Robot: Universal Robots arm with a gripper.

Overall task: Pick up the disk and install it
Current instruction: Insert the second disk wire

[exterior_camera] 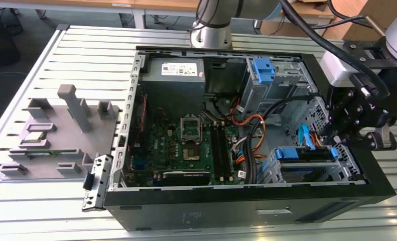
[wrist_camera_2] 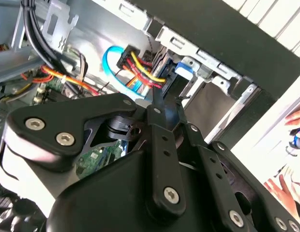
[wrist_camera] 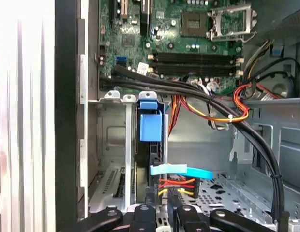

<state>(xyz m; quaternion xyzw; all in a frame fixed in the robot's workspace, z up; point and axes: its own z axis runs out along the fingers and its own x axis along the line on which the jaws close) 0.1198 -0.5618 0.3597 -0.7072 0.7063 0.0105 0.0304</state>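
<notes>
your gripper [exterior_camera: 332, 143] hangs at the open computer case [exterior_camera: 252, 201], over the drive bay on the exterior view's right. the disk [wrist_camera: 151, 145] stands on edge in that bay, its blue bracket [exterior_camera: 308, 153] showing, a blue cable [wrist_camera: 181, 170] plugged into it. the fingers [wrist_camera: 145, 212] sit just beside the disk's end; you cannot tell whether they are clamped on it.

no text, label or number can be read; print on the grey box-shaped power supply's white sticker [exterior_camera: 176, 70] is illegible.
</notes>
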